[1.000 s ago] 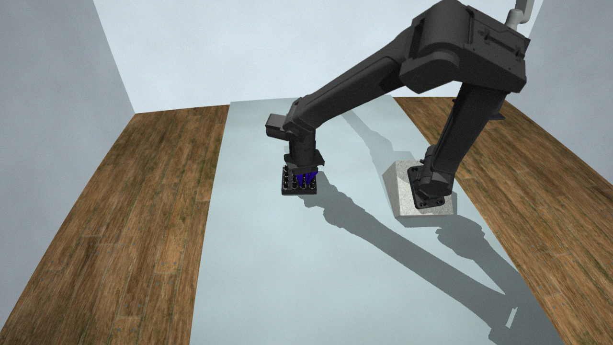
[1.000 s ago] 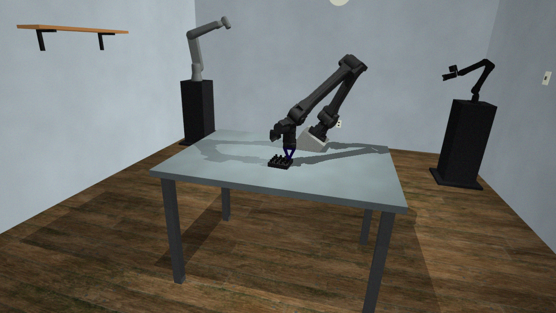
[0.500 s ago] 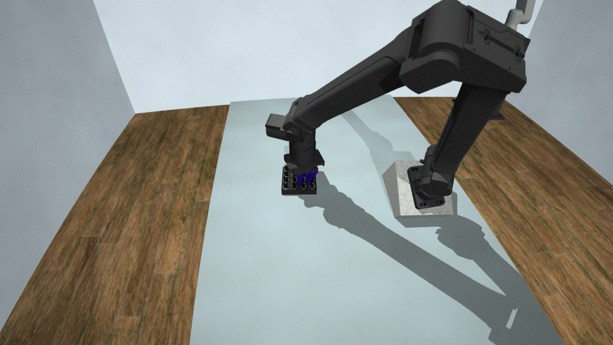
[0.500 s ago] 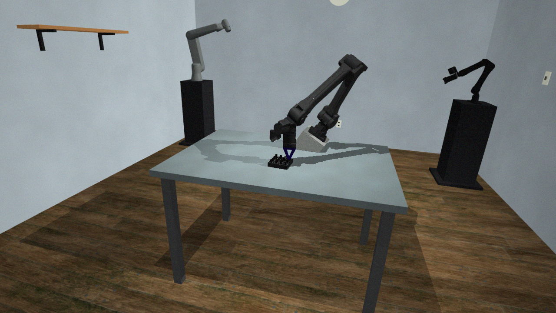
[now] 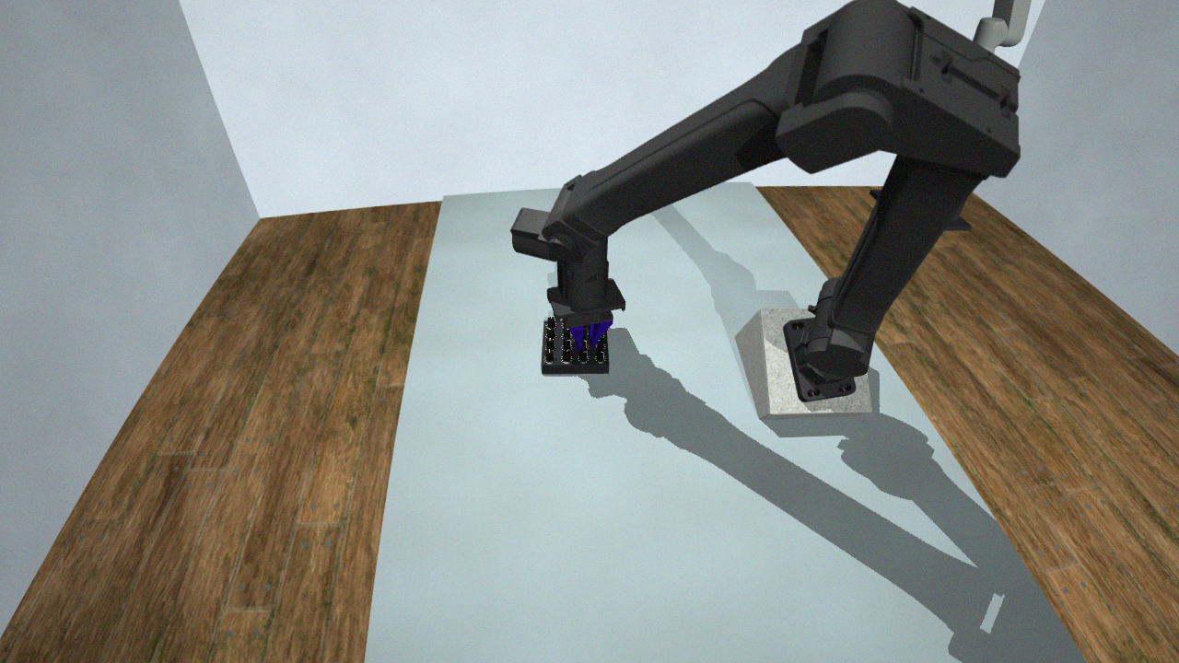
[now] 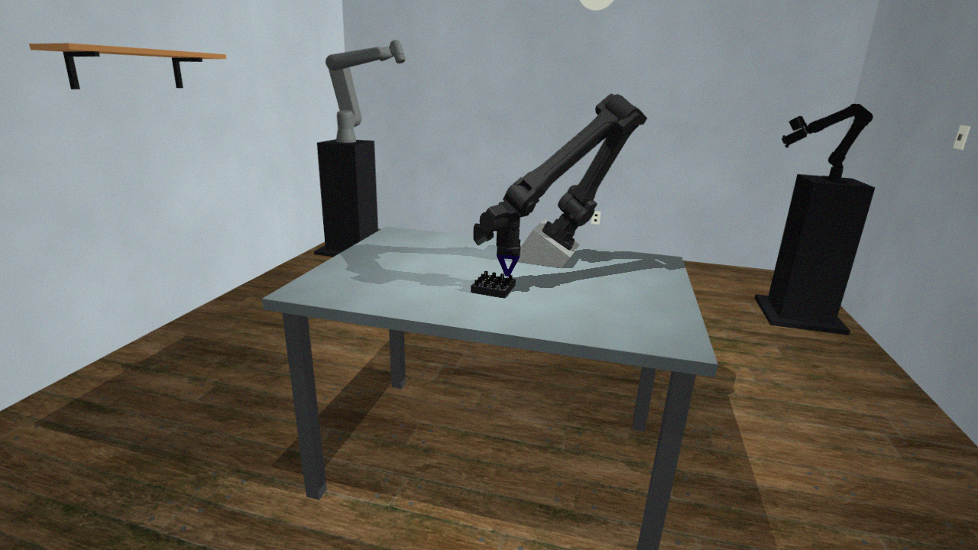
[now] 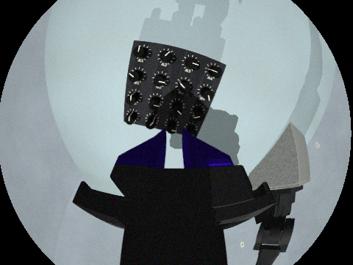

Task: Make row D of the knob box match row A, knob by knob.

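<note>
The black knob box [image 5: 574, 368] [image 6: 489, 292] [image 7: 149, 87] stands on its feet near the middle of the grey table [image 5: 510, 511] [image 6: 594, 321]. It carries four rows of black knobs with white lines. My gripper [image 5: 589, 336] [image 6: 506, 271] [image 7: 174, 133] points straight down over the box's right part in the top view. Its blue fingers are a narrow gap apart. In the wrist view their tips stand at a knob in the row nearest the camera; that knob is partly hidden. I cannot read the knob names.
The arm's grey stone base block [image 5: 770, 363] [image 6: 543, 249] [image 7: 284, 162] sits on the table to the right of the box. Two other arms stand on black pedestals [image 6: 346, 191] [image 6: 817, 253] off the table. A shelf [image 6: 126, 51] hangs on the left wall.
</note>
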`<state>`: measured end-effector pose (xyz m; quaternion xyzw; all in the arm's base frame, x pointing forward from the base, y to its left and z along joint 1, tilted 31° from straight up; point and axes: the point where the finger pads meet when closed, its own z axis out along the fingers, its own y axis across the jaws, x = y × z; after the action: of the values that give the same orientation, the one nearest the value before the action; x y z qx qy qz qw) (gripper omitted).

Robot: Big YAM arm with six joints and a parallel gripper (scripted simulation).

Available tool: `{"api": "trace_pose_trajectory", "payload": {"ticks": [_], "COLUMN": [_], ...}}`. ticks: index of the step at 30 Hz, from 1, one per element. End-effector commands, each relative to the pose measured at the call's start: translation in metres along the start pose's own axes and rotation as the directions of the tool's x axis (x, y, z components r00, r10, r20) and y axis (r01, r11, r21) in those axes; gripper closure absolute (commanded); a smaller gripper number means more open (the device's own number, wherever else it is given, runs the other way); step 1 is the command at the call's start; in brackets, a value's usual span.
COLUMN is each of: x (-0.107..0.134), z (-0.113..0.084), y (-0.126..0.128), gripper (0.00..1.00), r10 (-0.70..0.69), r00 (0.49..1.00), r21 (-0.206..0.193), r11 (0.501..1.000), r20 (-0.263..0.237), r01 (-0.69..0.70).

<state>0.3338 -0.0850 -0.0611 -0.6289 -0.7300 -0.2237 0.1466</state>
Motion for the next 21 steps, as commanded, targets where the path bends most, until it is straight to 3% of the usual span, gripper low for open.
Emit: {"api": "trace_pose_trajectory", "payload": {"ticks": [1,9,10,21], "x": [-0.0098,-0.0054,-0.009,-0.0071], "z": [-0.0307,-0.0377,-0.0306,-0.0289], "y": [0.02,0.0149,0.0111,0.013], "gripper": [0.8,0.8,0.8,0.8], "r10": [-0.032,-0.032,-0.018,-0.025], "r00": [0.999,0.999,1.0,1.0], "r21": [-0.044,-0.031,-0.016,-0.016], "r11": [0.998,0.999,1.0,1.0], "r20": [0.041,0.032,0.017,0.019], "r01": [0.034,0.033,0.018,0.025]}}
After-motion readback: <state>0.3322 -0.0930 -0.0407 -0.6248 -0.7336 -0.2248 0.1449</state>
